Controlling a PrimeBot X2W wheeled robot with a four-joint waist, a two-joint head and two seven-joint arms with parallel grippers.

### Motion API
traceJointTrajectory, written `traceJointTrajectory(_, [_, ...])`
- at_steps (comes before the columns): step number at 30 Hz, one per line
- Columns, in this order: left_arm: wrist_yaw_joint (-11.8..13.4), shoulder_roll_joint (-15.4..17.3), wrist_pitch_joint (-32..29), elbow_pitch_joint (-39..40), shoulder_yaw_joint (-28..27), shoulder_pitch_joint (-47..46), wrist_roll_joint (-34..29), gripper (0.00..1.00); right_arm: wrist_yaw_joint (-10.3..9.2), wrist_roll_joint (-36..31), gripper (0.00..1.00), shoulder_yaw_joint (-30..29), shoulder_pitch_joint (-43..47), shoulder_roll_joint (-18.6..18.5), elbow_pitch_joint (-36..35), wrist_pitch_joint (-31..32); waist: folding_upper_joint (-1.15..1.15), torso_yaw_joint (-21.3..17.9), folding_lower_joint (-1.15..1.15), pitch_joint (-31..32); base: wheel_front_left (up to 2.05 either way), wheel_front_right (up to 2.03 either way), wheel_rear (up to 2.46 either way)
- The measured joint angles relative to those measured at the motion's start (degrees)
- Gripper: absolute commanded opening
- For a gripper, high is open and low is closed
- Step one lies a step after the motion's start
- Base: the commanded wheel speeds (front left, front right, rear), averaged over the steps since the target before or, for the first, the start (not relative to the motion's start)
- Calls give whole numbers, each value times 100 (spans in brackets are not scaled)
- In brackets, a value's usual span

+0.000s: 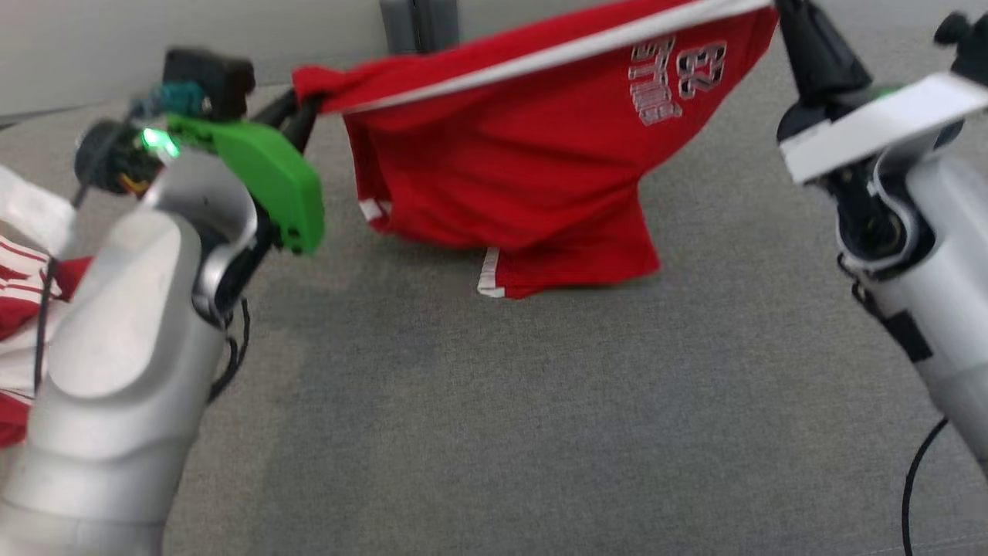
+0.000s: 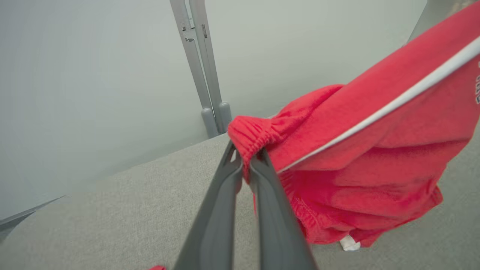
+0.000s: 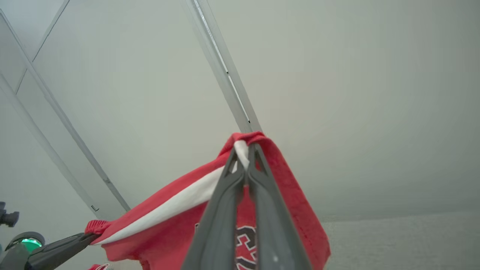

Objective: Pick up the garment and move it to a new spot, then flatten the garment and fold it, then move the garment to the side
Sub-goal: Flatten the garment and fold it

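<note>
1. The left gripper [image 2: 245,159] is clamped tight on the gathered elastic waistband corner of the red fleece shorts with a white side stripe [image 1: 525,170]. The cloth is bunched over and between its dark fingertips.
2. The right gripper [image 3: 245,152] is likewise pinched closed, on the opposite end of the shorts. The white stripe [image 3: 180,202] is caught between its fingers, and red cloth drapes down both sides of them.
3. Just below the right gripper, printing [image 1: 679,77] in white-grey outlined characters sits on the red cloth. In the head view it shows two large numerals that look like "23". A row of letters beside them is too blurred to read.
4. The shorts are stretched between the two grippers. The white stripe runs along the top edge from one gripper to the other, and in the head view it slopes up toward the right gripper.
5. Below and between the grippers the rest hangs in loose folds. The white-trimmed hem corners are lowest, down at the grey woven surface [image 1: 540,425]. Whether they touch it cannot be told.
</note>
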State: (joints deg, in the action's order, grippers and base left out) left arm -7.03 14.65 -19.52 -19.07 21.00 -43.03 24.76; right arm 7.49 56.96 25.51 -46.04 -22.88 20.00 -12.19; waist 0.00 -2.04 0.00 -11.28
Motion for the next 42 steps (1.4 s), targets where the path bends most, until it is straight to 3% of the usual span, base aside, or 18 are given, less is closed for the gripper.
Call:
traceJointTrajectory(7, [-40, 48, -144, -1049, 375, -2346, -204, 0, 2, 49, 0, 337, -2092, -248, 619, -92, 0, -7, 0, -867, 0, 0, 0])
traceJointTrajectory(11, [-53, -79, 122, -1718, 431, -3404, -246, 0, 4, 213, 0, 422, -3007, -307, 1032, -163, 0, -13, 1, -1290, 0, 0, 0])
traceJointTrajectory(19, [-54, -369, 845, -2900, 366, -4476, -75, 0, 7, 487, 0, 694, -4062, -331, 1622, -241, 0, -49, 1, -1683, 0, 0, 0])
traceJointTrajectory(27, [-53, -463, 1088, -3504, 916, -3721, 555, 0, 4, 700, 0, 1653, -3420, -454, 1508, -264, 0, -49, 0, -1377, 0, 0, 0])
traceJointTrajectory(34, [-53, -174, 916, -3162, 1719, -2346, 1496, 0, 3, 889, 0, 2495, -1966, -995, 889, -280, 0, -74, 0, -852, 0, 0, 0])
traceJointTrajectory(37, [-53, 37, 521, -2813, 2085, -1759, 1903, 0, 4, 1054, 0, 2848, -1316, -1358, 611, -227, 0, -81, 0, -570, 0, 0, 0])
traceJointTrajectory(42, [-53, 444, -672, -2070, 2550, -871, 2669, 0, 7, 1480, 0, 3307, -423, -1961, 157, 382, 0, -87, 0, -46, 0, 0, 0])
